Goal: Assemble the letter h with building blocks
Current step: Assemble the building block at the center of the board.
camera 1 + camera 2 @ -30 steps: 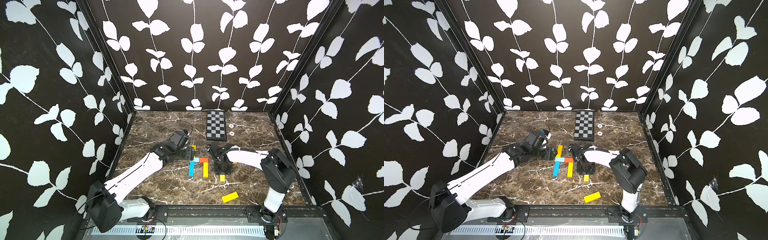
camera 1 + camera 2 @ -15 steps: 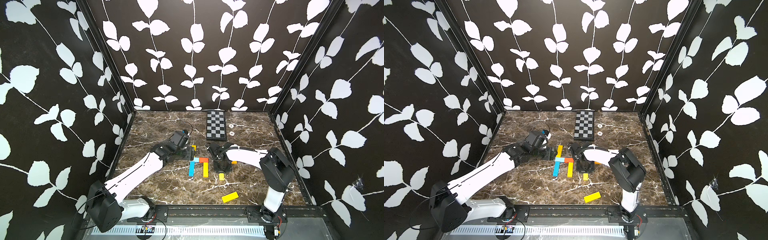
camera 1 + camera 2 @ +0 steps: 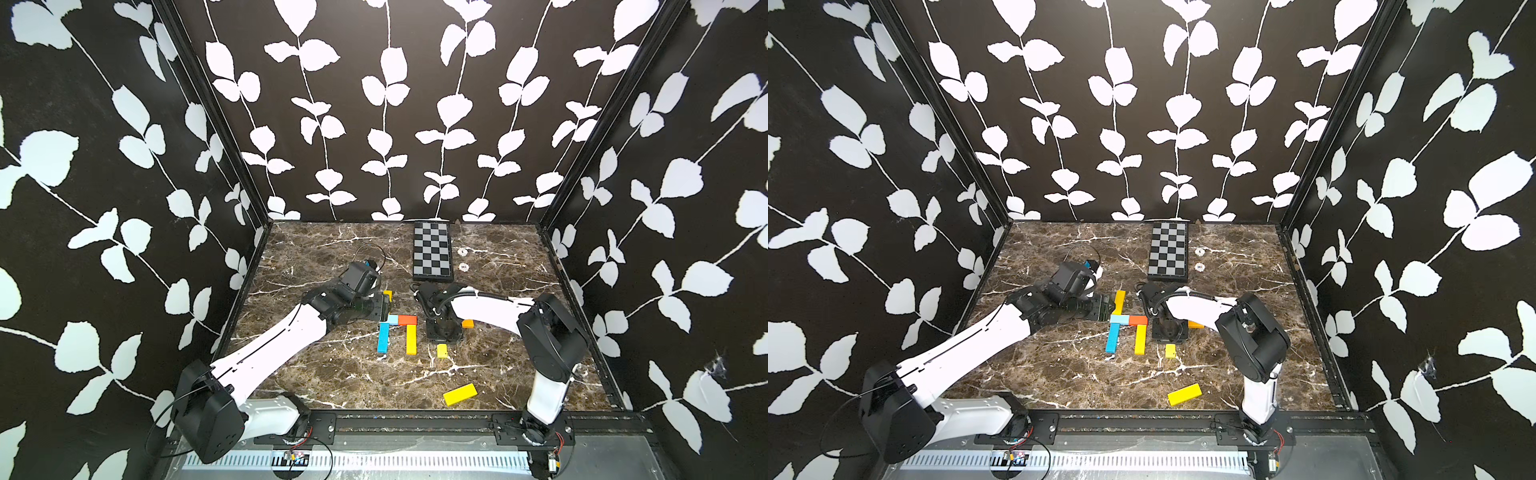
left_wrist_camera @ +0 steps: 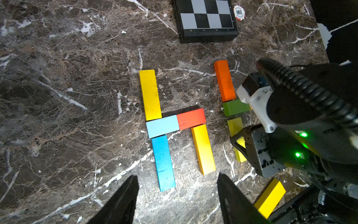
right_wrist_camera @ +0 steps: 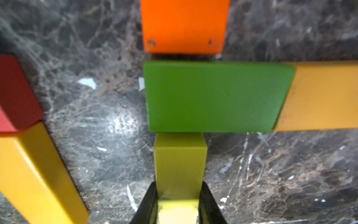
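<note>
Five building blocks lie joined flat on the marble: a long yellow block (image 4: 150, 95), a light blue block (image 4: 162, 126), a red-orange block (image 4: 191, 118), a blue block (image 4: 163, 163) and a second yellow block (image 4: 203, 149). My left gripper (image 4: 177, 186) hovers open just in front of them, holding nothing. Beside them an orange block (image 5: 184, 25), a green block (image 5: 213, 97) and an orange-yellow block (image 5: 319, 95) lie together. My right gripper (image 5: 179, 192) is shut on a yellow block (image 5: 180, 164) whose far end touches the green block. In both top views the arm hides most of this group.
A loose yellow block (image 3: 459, 394) lies near the front right. The checkered board (image 3: 432, 254) sits at the back, with two chips (image 3: 462, 252) to its right. Both arms meet at the table's middle, close to each other.
My right gripper's jaws have closed onto the yellow block. The left arm has not moved.
</note>
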`<state>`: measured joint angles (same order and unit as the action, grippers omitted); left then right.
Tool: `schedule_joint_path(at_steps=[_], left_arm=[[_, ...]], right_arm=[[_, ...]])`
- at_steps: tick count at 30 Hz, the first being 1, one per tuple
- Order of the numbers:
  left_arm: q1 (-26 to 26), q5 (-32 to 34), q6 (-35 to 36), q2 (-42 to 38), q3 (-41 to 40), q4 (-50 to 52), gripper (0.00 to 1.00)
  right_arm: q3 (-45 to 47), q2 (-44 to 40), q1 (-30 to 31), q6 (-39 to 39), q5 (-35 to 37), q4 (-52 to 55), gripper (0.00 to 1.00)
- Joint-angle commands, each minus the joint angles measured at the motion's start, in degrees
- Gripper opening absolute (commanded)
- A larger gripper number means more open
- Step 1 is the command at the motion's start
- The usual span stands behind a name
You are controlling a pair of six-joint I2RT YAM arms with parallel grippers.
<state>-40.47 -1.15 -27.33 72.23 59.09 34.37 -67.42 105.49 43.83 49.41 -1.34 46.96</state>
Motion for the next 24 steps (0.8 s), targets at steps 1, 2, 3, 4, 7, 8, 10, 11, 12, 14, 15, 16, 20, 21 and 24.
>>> schedule_joint_path(at_steps=[1, 2, 3, 4, 7, 8, 10, 11, 12, 14, 15, 16, 20, 21, 24], left_arm=[[-0.05, -0.87, 0.7, 0.26, -0.73, -0.02, 0.67], [-0.05, -1.03, 0.7, 0.48, -0.71, -0.07, 0.67], [-0.05, -1.05, 0.61, 0.56, -0.76, -0.1, 0.67], [-0.05, -1.19, 0.49, 0.59, -0.95, -0.16, 0.67], [-0.05, -1.32, 0.45, 0.47, -1.08, -0.46, 0.67], [-0.05, -1.31, 0.47, 0.46, -0.99, -0.46, 0.67], [-0.05, -1.37, 0.51, 0.61, -0.91, -0.38, 0.67], [-0.05, -1.33, 0.44, 0.56, -0.84, -0.37, 0.67], [-0.05, -1.38, 0.48, 0.59, -0.86, -0.42, 0.67], [-0.05, -1.41, 0.47, 0.59, -1.06, -0.37, 0.67], [-0.05, -1.4, 0.45, 0.56, -1.08, -0.45, 0.67], [-0.05, -1.54, 0.43, 0.6, -1.23, -0.53, 0.67], [-0.05, -1.68, 0.21, 0.58, -1.61, -0.81, 0.67], [-0.05, -1.75, 0.26, 0.6, -1.69, -0.8, 0.67], [-0.05, -1.92, 0.19, 0.61, -1.74, -0.92, 0.67]], right_arm=[[-0.36, 0.86, -0.48, 1.05, 1.02, -0.02, 0.27], [-0.29, 0.85, -0.5, 1.04, 1.0, -0.13, 0.27], [-0.26, 0.86, -0.51, 0.98, 1.0, -0.23, 0.27], [-0.3, 0.81, -0.5, 0.98, 1.0, -0.42, 0.27], [-0.74, 1.16, -0.58, 0.65, 1.04, -0.36, 0.27], [-0.87, 1.2, -0.59, 0.52, 1.18, -0.22, 0.27], [-1.04, 1.31, -0.66, 0.51, 1.45, -0.16, 0.28], [-1.0, 1.39, -0.74, 0.51, 1.6, -0.04, 0.27], [-0.96, 1.4, -0.81, 0.51, 1.61, -0.11, 0.28], [-0.8, 1.34, -0.84, 0.57, 1.56, -0.3, 0.27], [-0.82, 1.38, -0.94, 0.54, 1.46, -0.46, 0.27], [-0.85, 1.31, -0.94, 0.51, 1.44, -0.7, 0.27], [-1.15, 1.29, -0.9, 0.34, 1.36, -0.84, 0.27], [-1.27, 1.33, -0.94, 0.34, 1.43, -0.81, 0.27], [-1.58, 1.4, -0.96, 0.29, 1.84, -0.38, 0.27]])
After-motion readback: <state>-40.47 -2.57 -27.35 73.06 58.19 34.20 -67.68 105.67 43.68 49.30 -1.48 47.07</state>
